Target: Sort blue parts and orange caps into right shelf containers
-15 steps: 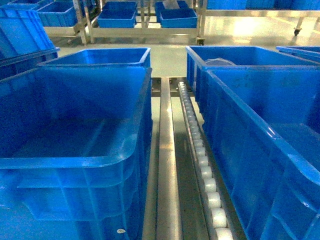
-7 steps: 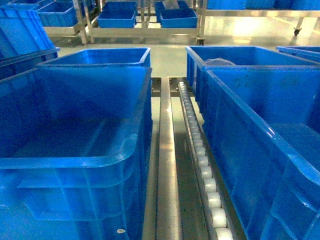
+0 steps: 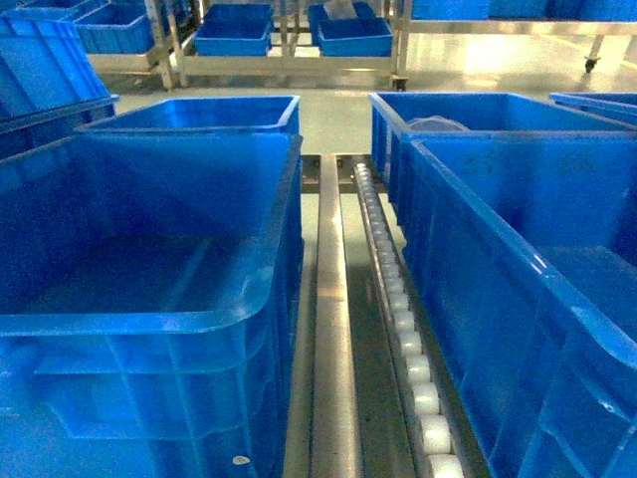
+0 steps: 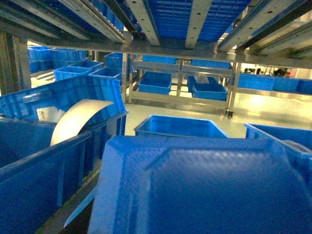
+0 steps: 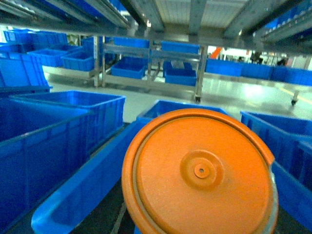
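An orange cap (image 5: 200, 173) fills the right wrist view, right up against the lens, so it looks carried on that arm, though the fingers themselves are out of sight and I cannot tell whether they clamp it; the left wrist view is likewise blocked by a blue part (image 4: 204, 187), glossy and smooth, its grip unseen; neither gripper shows from the head. My guess is the carrying step; next, each piece must reach over a glossy bin (image 3: 518, 249) beside the roller shelf (image 3: 398, 319) and drop.
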Robot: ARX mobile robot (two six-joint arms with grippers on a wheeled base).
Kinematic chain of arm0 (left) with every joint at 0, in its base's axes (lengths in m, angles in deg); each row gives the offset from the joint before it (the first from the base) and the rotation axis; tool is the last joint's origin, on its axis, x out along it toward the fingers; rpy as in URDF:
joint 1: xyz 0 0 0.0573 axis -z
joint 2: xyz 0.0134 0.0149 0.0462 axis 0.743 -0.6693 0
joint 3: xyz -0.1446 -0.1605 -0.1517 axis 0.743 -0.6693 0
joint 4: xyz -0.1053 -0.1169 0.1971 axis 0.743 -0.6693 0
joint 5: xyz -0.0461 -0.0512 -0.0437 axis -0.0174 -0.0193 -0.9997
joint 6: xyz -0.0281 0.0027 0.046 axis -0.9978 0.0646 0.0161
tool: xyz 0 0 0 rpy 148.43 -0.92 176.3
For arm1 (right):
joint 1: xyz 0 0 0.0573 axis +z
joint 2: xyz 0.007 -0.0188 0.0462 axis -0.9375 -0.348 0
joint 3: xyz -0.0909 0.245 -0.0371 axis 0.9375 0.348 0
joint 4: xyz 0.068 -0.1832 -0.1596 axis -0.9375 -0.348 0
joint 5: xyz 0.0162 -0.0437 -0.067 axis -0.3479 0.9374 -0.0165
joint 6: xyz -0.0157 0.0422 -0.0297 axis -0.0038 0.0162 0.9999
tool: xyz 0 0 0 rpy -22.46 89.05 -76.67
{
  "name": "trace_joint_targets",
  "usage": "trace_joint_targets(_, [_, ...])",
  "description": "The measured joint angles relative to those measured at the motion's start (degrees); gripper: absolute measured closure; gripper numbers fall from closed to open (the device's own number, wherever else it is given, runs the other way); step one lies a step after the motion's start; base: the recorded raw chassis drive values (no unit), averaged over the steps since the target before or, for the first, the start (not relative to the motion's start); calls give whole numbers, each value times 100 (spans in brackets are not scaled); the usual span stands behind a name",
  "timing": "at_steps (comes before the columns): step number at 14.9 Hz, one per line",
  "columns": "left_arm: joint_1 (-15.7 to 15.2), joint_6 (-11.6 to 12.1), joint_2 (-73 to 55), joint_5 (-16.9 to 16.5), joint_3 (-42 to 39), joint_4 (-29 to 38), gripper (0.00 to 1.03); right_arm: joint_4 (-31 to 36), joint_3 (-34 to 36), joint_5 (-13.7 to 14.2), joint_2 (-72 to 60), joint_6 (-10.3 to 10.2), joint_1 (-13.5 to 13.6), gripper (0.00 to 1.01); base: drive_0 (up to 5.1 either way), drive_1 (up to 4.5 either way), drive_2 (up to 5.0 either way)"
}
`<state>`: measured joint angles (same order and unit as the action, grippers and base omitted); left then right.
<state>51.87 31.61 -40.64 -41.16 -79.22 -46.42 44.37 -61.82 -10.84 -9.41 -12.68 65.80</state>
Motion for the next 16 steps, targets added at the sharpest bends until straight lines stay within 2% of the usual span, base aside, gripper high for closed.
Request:
trace_joint_targets(1, [9, 7, -791, -63, 11, 798, 61, 662, -28, -70, -470, 74, -9, 58, 0, 0, 0])
trace_joint_targets(2, [61, -2, -1816, -275, 105, 1602, 61, 1427, -177, -35, -1351, 175, 9, 58, 0, 0, 0])
trace_joint_targets(3, [92, -2, -3077, -588, 555, 2251, 61, 2326, -509, 66, -2479, 260, 63, 58, 0, 0, 0])
trace_joint_targets(4, [33, -157, -4363, -1032, 1298, 2643, 61, 3244, -1016, 190, -3735, 334, 208, 58, 0, 0, 0])
trace_joint_targets(5, [-59, -417, -5600, -1329, 2076, 2765, 61, 4022, -1611, 442, -5060, 437, 352, 58, 0, 0, 0])
trace_joint_targets(6, [-125, -678, -6743, -1342, 2846, 2531, 61, 4210, -2262, 531, -6332, 435, 387, 58, 0, 0, 0])
trace_joint_targets(7, [-177, -916, -7676, -1261, 3381, 2444, 61, 4288, -2767, 761, -7364, 413, 387, 58, 0, 0, 0])
trace_joint_targets(8, [-225, -1071, -8487, -1123, 3794, 2490, 55, 4223, -3272, 1027, -8415, 273, 361, 58, 0, 0, 0])
trace_joint_targets(9, [-225, -1097, -8699, -1095, 3877, 2549, 50, 4299, -3407, 1095, -8782, 212, 334, 57, 0, 0, 0])
trace_joint_targets(13, [-254, -1117, -8793, -1097, 3810, 2603, 34, 4439, -3486, 1344, -9372, 111, 339, 39, 0, 0, 0])
trace_joint_targets(14, [-251, -1117, -8736, -1097, 3775, 2608, 30, 4437, -3484, 1353, -9392, 105, 339, 37, 0, 0, 0])
trace_joint_targets(16, [-245, -1141, -8465, -1095, 3713, 2697, 5, 4542, -3477, 1362, -9329, 48, 339, 11, 0, 0, 0])
